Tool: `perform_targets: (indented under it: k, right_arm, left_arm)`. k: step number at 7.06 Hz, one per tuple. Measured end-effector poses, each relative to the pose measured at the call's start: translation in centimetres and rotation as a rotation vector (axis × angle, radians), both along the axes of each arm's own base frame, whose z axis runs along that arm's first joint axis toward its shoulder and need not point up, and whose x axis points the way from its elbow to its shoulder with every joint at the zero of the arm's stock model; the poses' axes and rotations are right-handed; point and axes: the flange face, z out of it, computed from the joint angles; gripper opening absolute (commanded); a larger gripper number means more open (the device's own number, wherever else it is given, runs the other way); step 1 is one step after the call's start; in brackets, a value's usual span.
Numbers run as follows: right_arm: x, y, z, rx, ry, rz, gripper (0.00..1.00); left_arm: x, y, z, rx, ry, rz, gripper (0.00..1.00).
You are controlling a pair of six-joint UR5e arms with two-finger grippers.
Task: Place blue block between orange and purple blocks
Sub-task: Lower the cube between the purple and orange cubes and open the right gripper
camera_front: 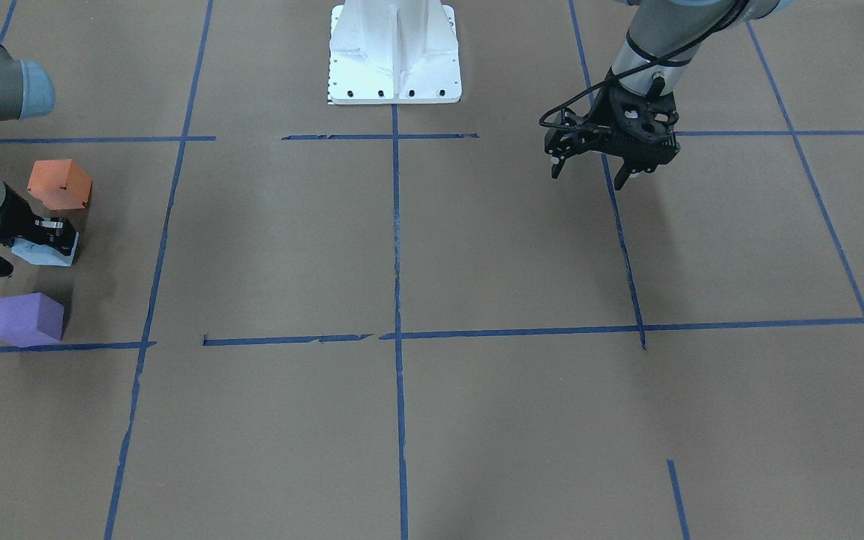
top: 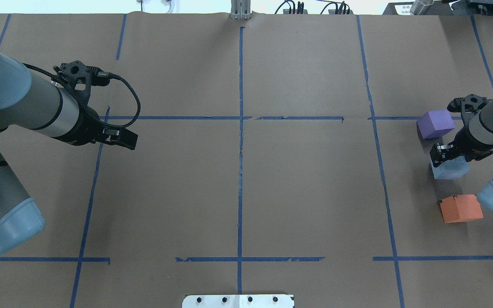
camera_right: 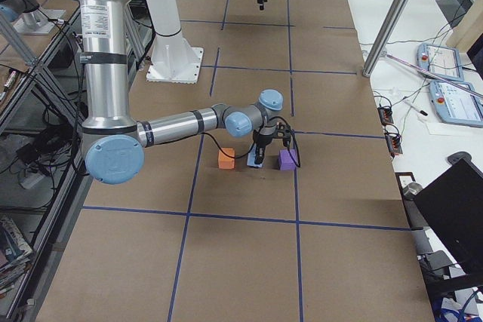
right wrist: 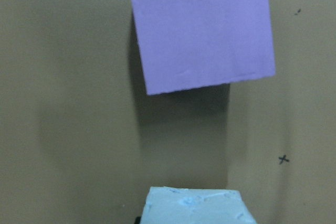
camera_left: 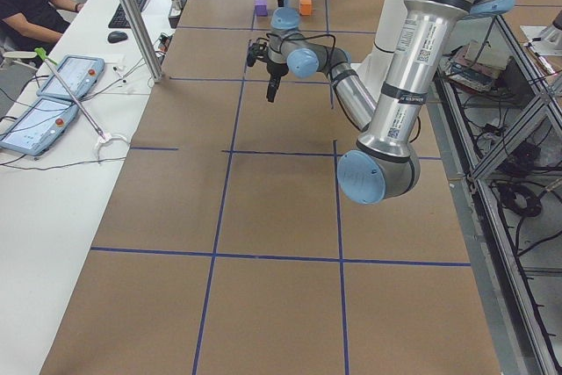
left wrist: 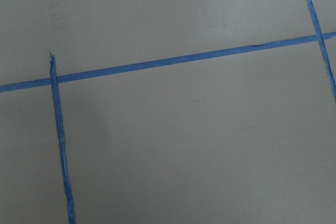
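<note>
We find the blue block [top: 451, 168] directly under the right gripper [top: 442, 150]

It lies between the purple block [top: 435, 123] and the orange block [top: 460, 208], touching neither. The jaws straddle its top, but we cannot tell whether they grip it. The left gripper [camera_front: 589, 174] hangs spread and empty, well apart, over the flat paper-covered table [top: 306, 184].

Table [top: 306, 184] (taped): orange block [top: 460, 208], blue block [top: 449, 169], purple block [top: 435, 123].
</note>
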Motion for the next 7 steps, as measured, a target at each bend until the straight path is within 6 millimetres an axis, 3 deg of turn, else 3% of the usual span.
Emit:
perform_targets:
  k: [1, 4, 7]
  right_arm:
    - [-0.13, -0.08, 0.05, 0.001, 0.001, -0.002, 0.37]
    - [-0.32, -0.29, 0.25, 0.003, 0.005, -0.005, 1.0]
    - [-0.33, -0.43, 0.02, 0.011, 0.001, -0.008, 1.0]
  left_arm:
    - [-0.02, 0.02, -0.1, -0.002, 0.002, -0.002, 1.0]
    - [-0.06, 0.05, -0.23, -0.004, 0.005, -0.006, 1.0]
    - [-0.07, 0.06, -0.26, -0.004, 0.006, -0.006, 1.0]
